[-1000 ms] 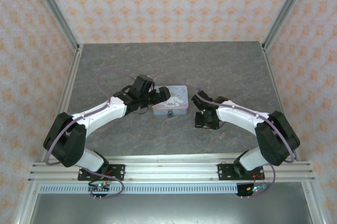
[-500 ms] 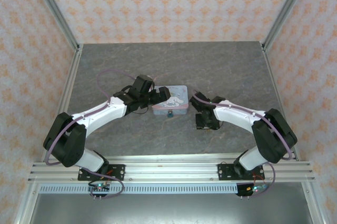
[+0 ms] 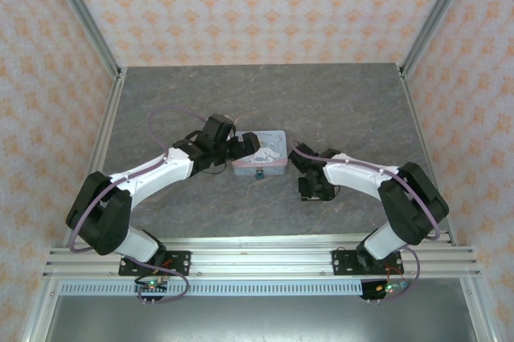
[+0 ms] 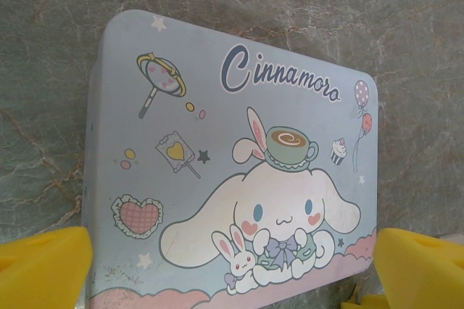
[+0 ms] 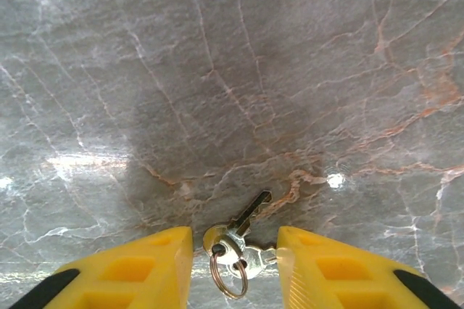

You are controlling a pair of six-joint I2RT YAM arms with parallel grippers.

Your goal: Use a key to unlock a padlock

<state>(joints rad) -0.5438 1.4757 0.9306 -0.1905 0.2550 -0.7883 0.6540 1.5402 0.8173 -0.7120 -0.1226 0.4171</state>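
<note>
Here, my right gripper (image 5: 233, 242) hangs low over the table (image 5: 217, 69), its yellow fingers partway apart and the key (image 5: 250, 218) lying flat between them, clamped by neither. The blade points up and away at a slant, and the ring (image 5: 229, 274) lies at the head, nearest the camera. Across the table, the left gripper (image 4: 232, 265) stands spread wide, one finger off each side of the tin (image 4: 217, 128), with no grip that I can make out. In the top view the padlock (image 3: 260, 173) is a small blue speck at the tin's near edge, well apart from the key. The pick looks the riskiest part to me. The key is thin and sits flush on hard stone, so the pads could meet above it and come up with nothing, or nudge it so that it skids away. Because it lies askew to the fingers, a squeeze may spin it instead of seizing it. If the pads catch the ring and not the head, the key would dangle loose and I could never aim it at so small a keyhole. Later, with the tin unheld, a push from the key could slide tin and padlock together.
</note>
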